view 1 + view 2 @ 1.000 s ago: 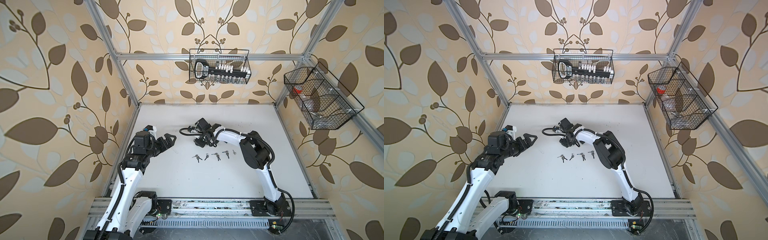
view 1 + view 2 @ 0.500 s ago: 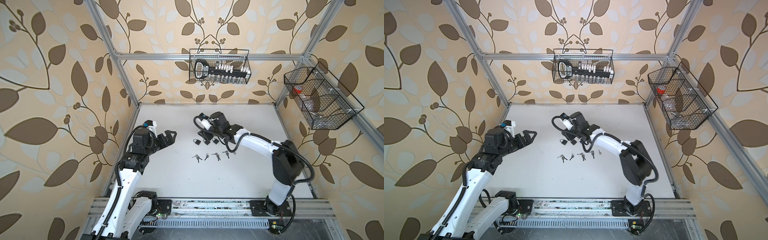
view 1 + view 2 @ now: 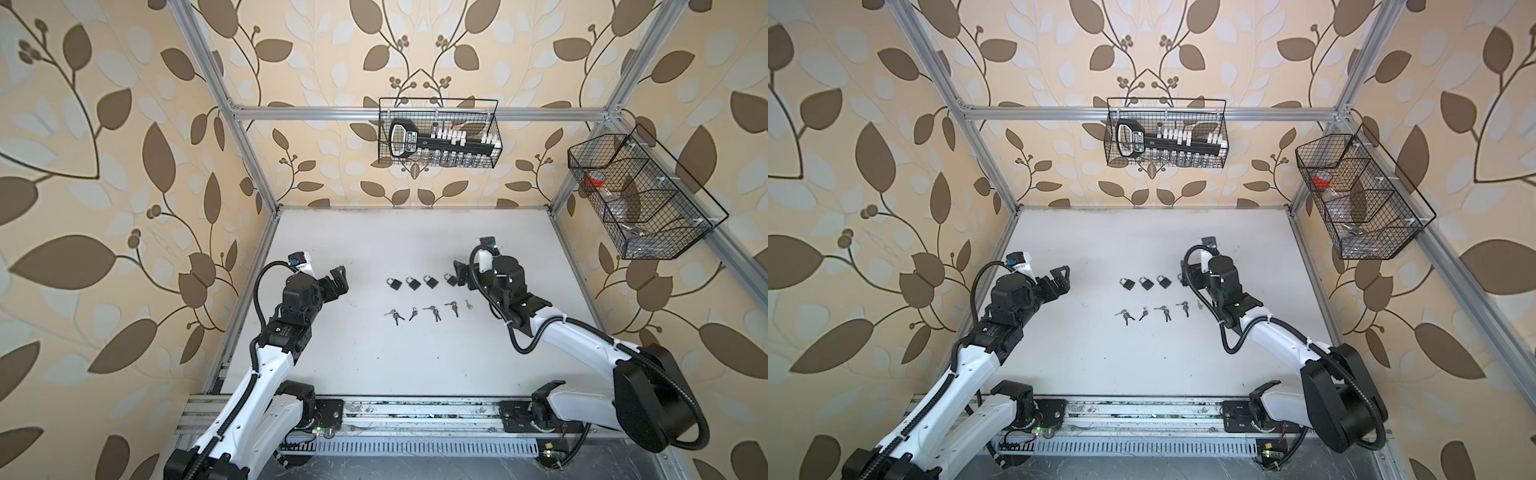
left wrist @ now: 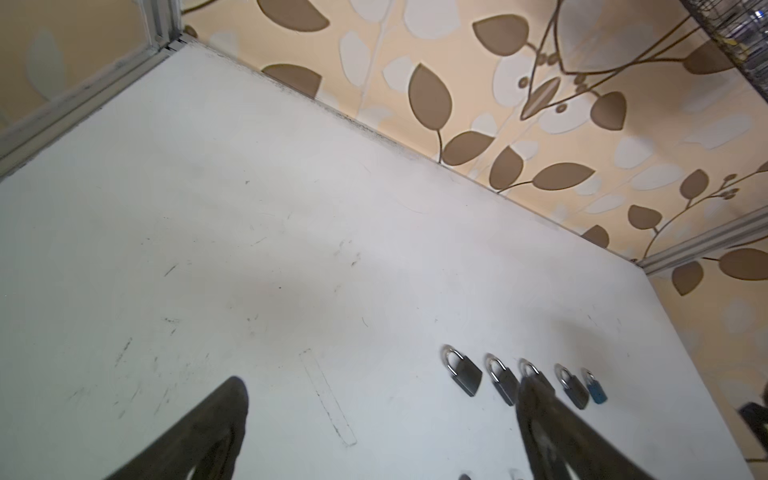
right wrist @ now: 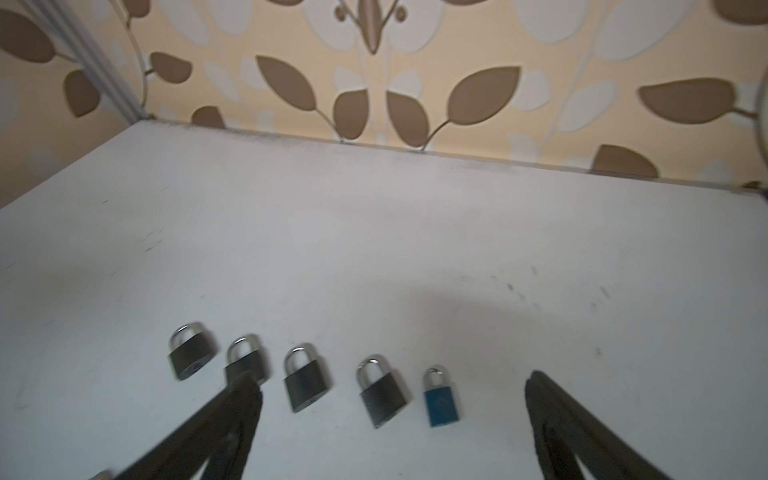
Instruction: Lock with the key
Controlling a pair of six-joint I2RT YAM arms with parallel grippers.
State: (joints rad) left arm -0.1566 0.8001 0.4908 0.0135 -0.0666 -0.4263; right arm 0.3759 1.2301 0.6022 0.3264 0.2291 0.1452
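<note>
Padlocks in row behind keys, on table.

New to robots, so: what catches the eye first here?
A neat row of padlocks lies mid-table, with a row of small keys alongside. The left gripper and right gripper, both open, flank them, and an oversized black key shape sits in a wire basket on the back wall.

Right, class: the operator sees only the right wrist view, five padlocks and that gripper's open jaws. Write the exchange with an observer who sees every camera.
Operator: Where are the keys?
Observer: In both top views the keys lie in a row on the table, nearer the arms' bases than the padlocks.
Operator: Does the left gripper hold one?
Observer: No. The left gripper is open and empty, off to the left of both rows.
</note>
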